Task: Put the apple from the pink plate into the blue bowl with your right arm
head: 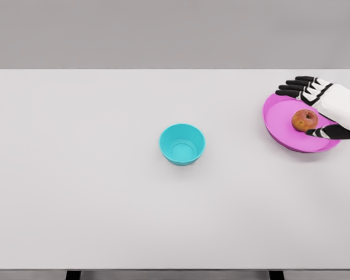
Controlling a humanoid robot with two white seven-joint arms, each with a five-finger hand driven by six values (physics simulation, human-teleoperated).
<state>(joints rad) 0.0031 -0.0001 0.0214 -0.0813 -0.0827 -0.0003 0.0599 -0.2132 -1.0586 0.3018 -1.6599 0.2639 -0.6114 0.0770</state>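
Observation:
A small reddish apple [304, 120] lies on the pink plate [280, 122] at the right side of the white table. My right hand [303, 109] comes in from the right edge and hovers over the plate, open. Its black fingers [293, 88] reach out past the apple's far side, and the thumb [329, 132] lies on the near side, right by the apple. The apple sits between thumb and fingers, not clasped. The blue bowl [182, 144] stands empty near the table's middle, well to the left of the plate. My left arm is out of view.
The white table [93, 175] spans the whole view, its front edge near the bottom of the picture. Two dark table legs show under that edge.

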